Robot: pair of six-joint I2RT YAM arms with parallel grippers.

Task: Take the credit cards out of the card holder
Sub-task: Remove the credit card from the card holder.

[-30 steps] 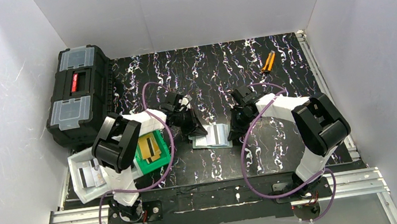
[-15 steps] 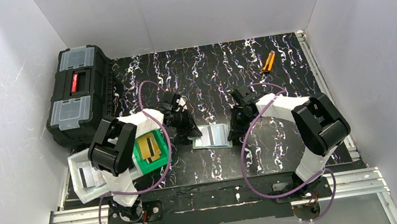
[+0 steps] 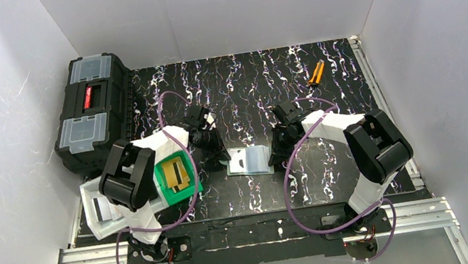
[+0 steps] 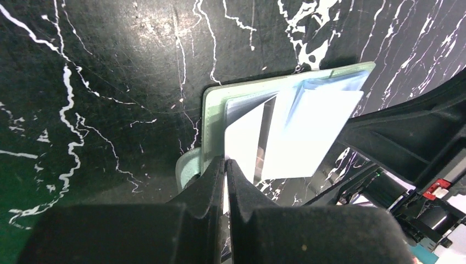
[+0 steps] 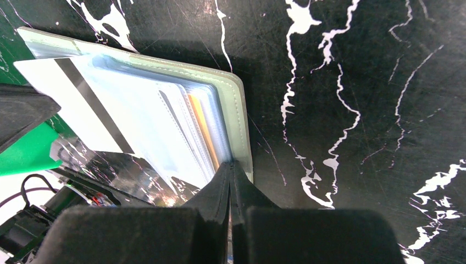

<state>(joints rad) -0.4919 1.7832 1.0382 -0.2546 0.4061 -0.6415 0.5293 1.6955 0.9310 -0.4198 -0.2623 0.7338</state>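
Observation:
The card holder (image 3: 253, 161) lies open on the dark marbled table, grey-green rim up, its pale glossy pockets (image 5: 165, 118) fanned. A credit card (image 5: 66, 104) with a dark stripe sticks partway out of its left side, glaring white. My left gripper (image 4: 226, 161) is shut on that card's edge (image 4: 242, 143), just off the holder's rim (image 4: 211, 110). My right gripper (image 5: 231, 164) is shut, its tips resting on the holder's right border (image 5: 242, 110). An orange card edge (image 5: 203, 129) shows inside a pocket. From above, the left gripper (image 3: 219, 154) and right gripper (image 3: 277, 156) flank the holder.
A bright green bin (image 3: 174, 193) holding gold cards sits left of the holder, under the left arm. Beside it is a white bin (image 3: 97, 225) with a striped card. A black toolbox (image 3: 92, 110) stands at the far left, an orange tool (image 3: 316, 73) at the back right.
My left gripper has drawn a little to the left, and the striped card has slid with it. The right arm has not moved.

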